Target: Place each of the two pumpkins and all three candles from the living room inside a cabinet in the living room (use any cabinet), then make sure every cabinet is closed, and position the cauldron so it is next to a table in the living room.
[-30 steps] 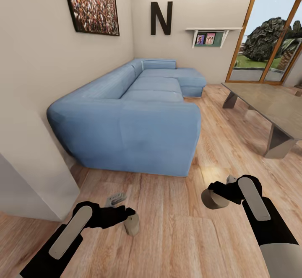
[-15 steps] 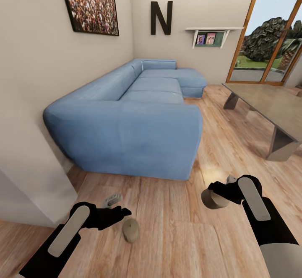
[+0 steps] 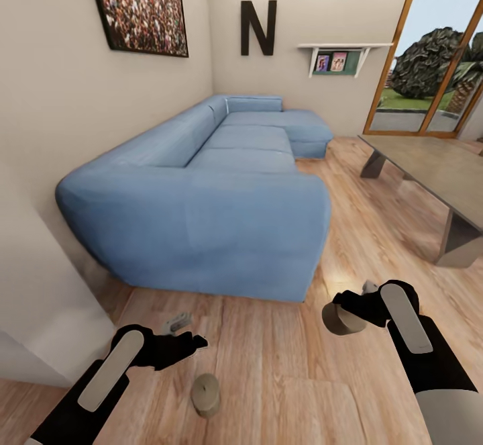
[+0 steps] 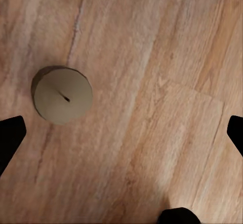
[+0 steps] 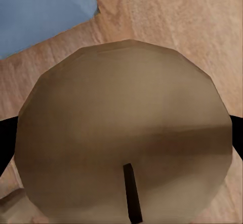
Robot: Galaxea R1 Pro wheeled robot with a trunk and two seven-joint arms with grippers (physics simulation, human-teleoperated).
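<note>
The robot stands on the wood floor [image 3: 282, 364] just in front of the blue sofa [image 3: 221, 210], with a low grey table [image 3: 436, 170] off to the sofa's far side. The right gripper [image 3: 349, 311] is pinched on a beige candle [image 3: 339, 319], whose round end and dark wick sit close against the right wrist camera. The left gripper [image 3: 191, 343] is spread and holds nothing. A second candle [image 3: 205, 394] stands upright on the floor in front of the sofa, just beside and below that gripper; in the left wrist view it [image 4: 62, 95] sits off towards one fingertip, not between the two.

The step in hand looks like getting this loose candle into the left gripper. To do it well, the arm should shift sideways until the wick lies midway between the fingers, then come straight down and close low around the body, since a glancing touch could tip or roll the stubby piece.
</note>
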